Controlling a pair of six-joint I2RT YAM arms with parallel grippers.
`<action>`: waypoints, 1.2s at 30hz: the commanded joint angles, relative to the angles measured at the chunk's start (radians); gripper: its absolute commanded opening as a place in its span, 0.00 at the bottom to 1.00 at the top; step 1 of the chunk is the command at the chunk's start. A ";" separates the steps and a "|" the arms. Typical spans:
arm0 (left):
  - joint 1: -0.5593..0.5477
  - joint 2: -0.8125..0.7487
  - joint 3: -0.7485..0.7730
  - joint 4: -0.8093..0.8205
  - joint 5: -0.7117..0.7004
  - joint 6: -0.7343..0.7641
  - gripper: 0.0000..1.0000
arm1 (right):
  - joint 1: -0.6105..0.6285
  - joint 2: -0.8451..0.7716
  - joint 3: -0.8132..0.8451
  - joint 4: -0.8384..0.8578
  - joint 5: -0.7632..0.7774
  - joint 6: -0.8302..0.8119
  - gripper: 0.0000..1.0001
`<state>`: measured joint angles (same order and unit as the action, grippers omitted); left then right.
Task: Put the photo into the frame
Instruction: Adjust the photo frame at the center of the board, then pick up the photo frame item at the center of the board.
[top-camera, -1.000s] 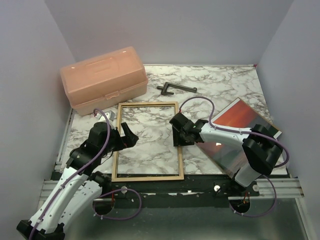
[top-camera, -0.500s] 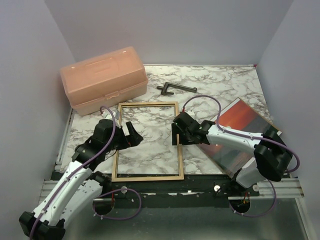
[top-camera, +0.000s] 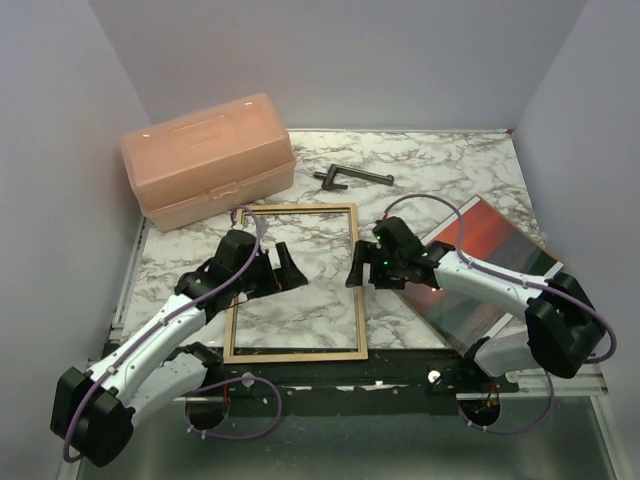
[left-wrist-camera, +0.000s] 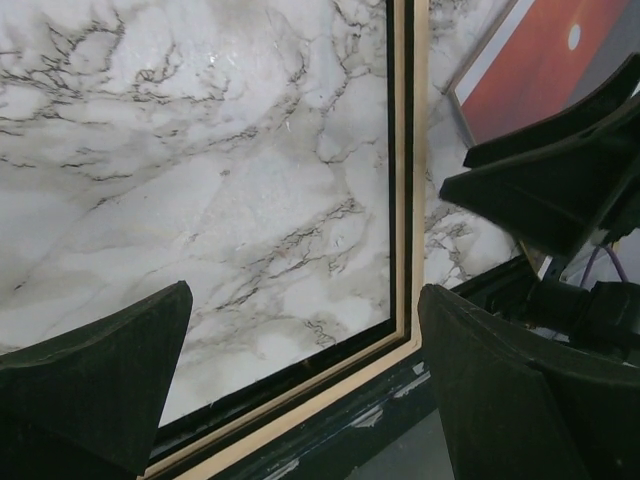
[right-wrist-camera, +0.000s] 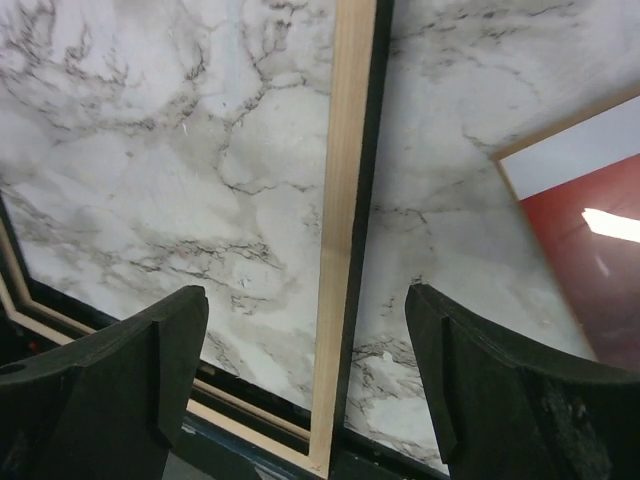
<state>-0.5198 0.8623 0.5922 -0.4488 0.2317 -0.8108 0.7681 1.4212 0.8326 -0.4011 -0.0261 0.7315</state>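
The frame lies flat in the middle of the marble table, tan wood face up, open middle showing the bare marble. The photo, red-orange with a white border, lies face up on a brown board at the right. My left gripper is open and empty over the frame's opening; its view shows the frame's right rail and the photo. My right gripper is open and empty, its jaws straddling above the frame's right rail; the photo's corner shows at right.
A pink plastic toolbox stands at the back left. A dark L-shaped tool lies at the back centre. The brown backing board peeks out under the photo. The table's black front rail runs just below the frame.
My left arm has reached right and down, its gripper now over the frame's opening. My right gripper has risen a little and opened wider above the frame's right rail.
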 joint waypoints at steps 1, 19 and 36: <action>-0.056 0.084 0.030 0.097 0.031 -0.033 0.98 | -0.145 -0.085 -0.070 0.075 -0.205 -0.016 0.88; -0.305 0.542 0.406 0.130 -0.031 -0.038 0.96 | -0.613 -0.306 -0.206 -0.001 -0.449 -0.073 0.89; -0.367 0.908 0.687 0.176 0.008 -0.036 0.62 | -0.655 -0.394 -0.143 -0.143 -0.267 -0.139 0.88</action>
<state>-0.8764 1.7092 1.2228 -0.2768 0.2337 -0.8501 0.1207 1.0679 0.6376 -0.4698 -0.3904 0.6338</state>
